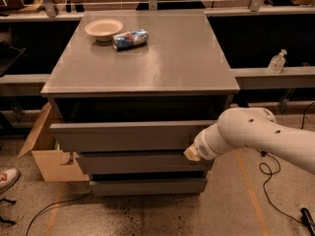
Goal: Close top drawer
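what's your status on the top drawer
gripper at right end of top drawer front. drawer partly out. cardboard box left of cabinet, off drawer's path.

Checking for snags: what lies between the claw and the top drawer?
Nothing visible in the camera view: the claw meets the top drawer at its front's right end.
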Controlling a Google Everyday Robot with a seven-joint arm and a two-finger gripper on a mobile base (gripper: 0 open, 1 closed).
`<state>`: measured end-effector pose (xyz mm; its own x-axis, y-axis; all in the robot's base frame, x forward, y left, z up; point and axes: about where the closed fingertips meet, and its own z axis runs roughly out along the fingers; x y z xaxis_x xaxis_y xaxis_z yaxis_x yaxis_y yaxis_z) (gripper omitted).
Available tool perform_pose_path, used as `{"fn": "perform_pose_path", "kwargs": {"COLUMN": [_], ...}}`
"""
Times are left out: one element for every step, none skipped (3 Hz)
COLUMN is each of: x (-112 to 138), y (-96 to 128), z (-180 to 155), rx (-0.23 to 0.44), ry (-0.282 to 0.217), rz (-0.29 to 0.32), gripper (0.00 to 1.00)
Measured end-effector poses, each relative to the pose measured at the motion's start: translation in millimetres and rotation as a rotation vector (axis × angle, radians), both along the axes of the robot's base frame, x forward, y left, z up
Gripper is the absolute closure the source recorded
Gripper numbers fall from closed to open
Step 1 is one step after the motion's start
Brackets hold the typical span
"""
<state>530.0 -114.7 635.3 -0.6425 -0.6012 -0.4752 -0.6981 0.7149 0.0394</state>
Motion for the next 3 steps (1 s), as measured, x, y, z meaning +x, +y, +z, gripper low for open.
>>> {"fn": "perform_pose_path", "kwargs": {"x": [27.5,52.4,68.5], "y": [9.1,18.4,27.1], "z": [2.8,6.3,8.4], "rx": [0.014,0.023,0.029], "ry": [-0.029,-0.052,-0.055], "rz": [0.040,0.081,0.120], "gripper": [1.00,1.00,1.00]}}
